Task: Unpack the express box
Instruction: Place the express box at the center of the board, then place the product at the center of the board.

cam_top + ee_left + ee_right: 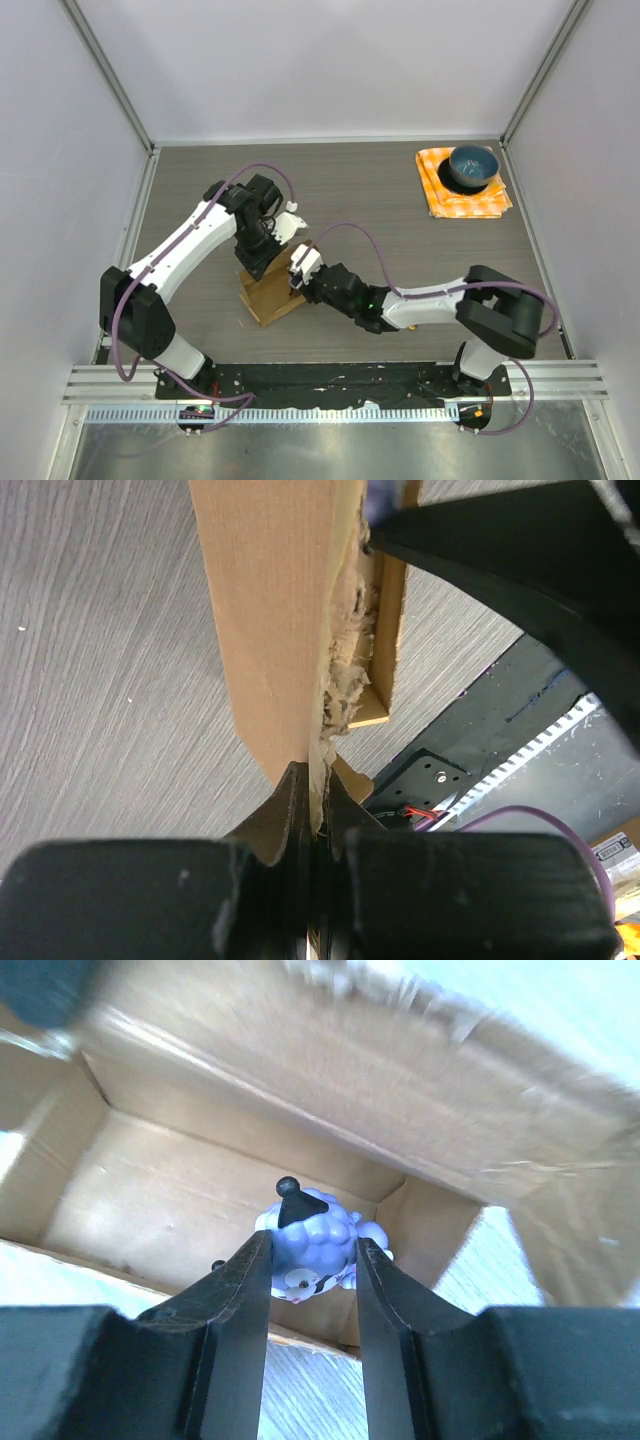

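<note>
The express box (266, 295) is a brown cardboard carton standing open on the table between both arms. My left gripper (262, 262) is shut on one of its raised flaps (270, 630); in the left wrist view the torn cardboard edge runs down between the closed fingers of the gripper (312, 780). My right gripper (297, 281) reaches into the box (170, 1180). Its two black fingers press on both sides of a small blue sheep toy (318, 1228) with a black ear, so the gripper (313, 1242) is shut on the toy, just above the box floor.
A blue bowl (472, 166) sits on an orange checked cloth (440, 197) at the back right. White walls enclose the table on three sides. A metal rail (330, 385) with the arm bases runs along the near edge.
</note>
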Motion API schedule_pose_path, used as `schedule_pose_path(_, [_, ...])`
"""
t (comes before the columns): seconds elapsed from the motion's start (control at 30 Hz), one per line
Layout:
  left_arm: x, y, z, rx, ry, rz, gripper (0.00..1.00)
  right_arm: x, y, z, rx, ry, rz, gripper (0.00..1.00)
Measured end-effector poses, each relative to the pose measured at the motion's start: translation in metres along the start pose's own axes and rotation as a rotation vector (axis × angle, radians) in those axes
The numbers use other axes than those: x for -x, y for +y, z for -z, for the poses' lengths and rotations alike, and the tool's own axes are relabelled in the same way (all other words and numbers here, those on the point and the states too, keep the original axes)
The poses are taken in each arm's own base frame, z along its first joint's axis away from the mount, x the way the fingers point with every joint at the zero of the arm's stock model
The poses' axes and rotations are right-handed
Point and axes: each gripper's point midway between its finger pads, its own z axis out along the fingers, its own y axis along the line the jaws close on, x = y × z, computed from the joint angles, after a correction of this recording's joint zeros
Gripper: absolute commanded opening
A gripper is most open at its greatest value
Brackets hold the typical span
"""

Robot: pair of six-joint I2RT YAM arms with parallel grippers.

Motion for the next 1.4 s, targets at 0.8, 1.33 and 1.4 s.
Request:
schedule_pose_path(0.8, [-0.003, 0.008, -0.006, 0.041, -0.061, 0.003, 0.31, -0.053, -0.113, 0.121, -0.42, 0.361, -0.321, 0.01])
schedule_pose_path(1.33, [-0.019, -0.027, -0.007, -0.097, -0.106, 0.009, 1.0, -0.095, -0.144, 0.104, -0.521, 0.512, -0.489, 0.58])
schedule_pose_path(1.4, [-0.009, -0.029, 0.009, -0.092, -0.151, -0.004, 1.0, -0.094, -0.143, 0.104, -0.515, 0.51, -0.502, 0.82])
